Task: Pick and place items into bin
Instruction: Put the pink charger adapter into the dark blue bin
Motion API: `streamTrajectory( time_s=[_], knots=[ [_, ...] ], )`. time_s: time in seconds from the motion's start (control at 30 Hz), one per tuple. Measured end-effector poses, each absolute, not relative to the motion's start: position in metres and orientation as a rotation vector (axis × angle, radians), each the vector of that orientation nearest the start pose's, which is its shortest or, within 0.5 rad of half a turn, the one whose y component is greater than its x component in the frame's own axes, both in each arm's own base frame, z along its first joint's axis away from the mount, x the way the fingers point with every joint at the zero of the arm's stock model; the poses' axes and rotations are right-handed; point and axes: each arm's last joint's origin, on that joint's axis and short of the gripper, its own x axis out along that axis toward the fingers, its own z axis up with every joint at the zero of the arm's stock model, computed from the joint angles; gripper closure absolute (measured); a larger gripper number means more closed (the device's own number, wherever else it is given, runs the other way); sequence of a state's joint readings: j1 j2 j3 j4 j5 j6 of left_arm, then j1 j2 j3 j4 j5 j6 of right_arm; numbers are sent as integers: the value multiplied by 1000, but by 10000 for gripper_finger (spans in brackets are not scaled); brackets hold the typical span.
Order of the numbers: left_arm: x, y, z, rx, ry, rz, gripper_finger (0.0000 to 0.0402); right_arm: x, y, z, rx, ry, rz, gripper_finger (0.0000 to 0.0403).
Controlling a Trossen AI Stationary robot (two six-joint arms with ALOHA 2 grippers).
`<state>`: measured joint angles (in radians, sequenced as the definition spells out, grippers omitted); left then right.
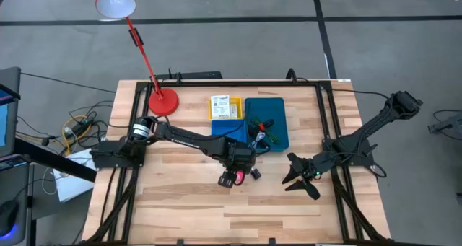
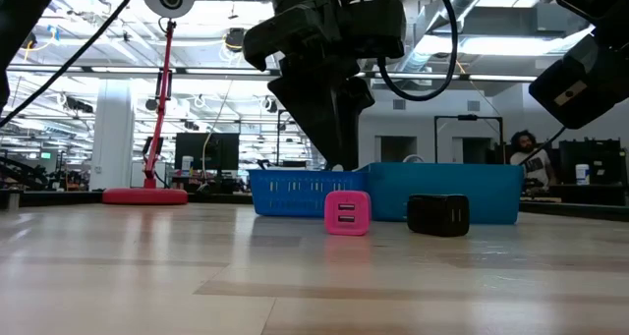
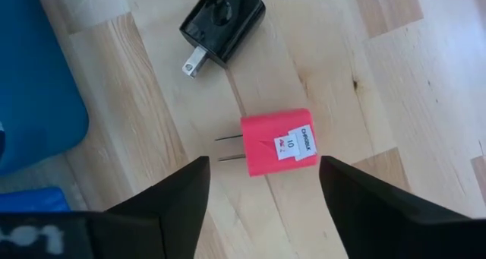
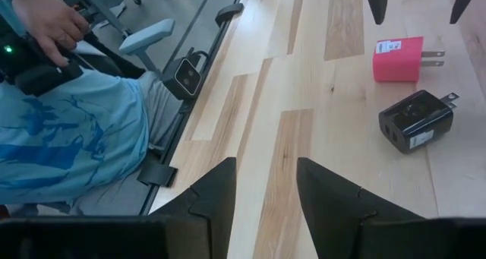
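From overhead, your left gripper covers most of the pink charger beneath it. In the bin beyond that claw, the items are too small to identify. In the right wrist view, the person is cut off by the frame edge.

- Robotics lab or open workshop floor.
- Exposed ceiling ducts, strip lighting.
- Monitors on distant benches.
- Wooden table in black framing.
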<state>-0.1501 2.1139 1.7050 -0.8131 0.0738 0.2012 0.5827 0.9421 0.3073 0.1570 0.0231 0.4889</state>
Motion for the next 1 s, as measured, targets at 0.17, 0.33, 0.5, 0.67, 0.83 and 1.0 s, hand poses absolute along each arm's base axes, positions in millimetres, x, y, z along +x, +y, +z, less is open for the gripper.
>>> streamTrajectory(
  time_s=[0.17,0.33,0.5,0.67,0.83,1.0],
  knots=[
    [433,-68,196,211,1199,-310,136,154,100,176,324,583,422,270],
    [433,-68,196,150,1208,-265,123,154,100,176,323,583,422,269],
    [435,-70,190,88,1219,-251,122,154,100,176,323,583,422,270],
    [437,-74,183,49,1230,-250,122,154,100,176,323,583,422,269],
    [438,-78,184,49,1212,-237,122,154,100,176,323,583,423,270],
    [438,-81,184,49,1212,-235,122,154,100,176,321,583,423,269]
  ],
)
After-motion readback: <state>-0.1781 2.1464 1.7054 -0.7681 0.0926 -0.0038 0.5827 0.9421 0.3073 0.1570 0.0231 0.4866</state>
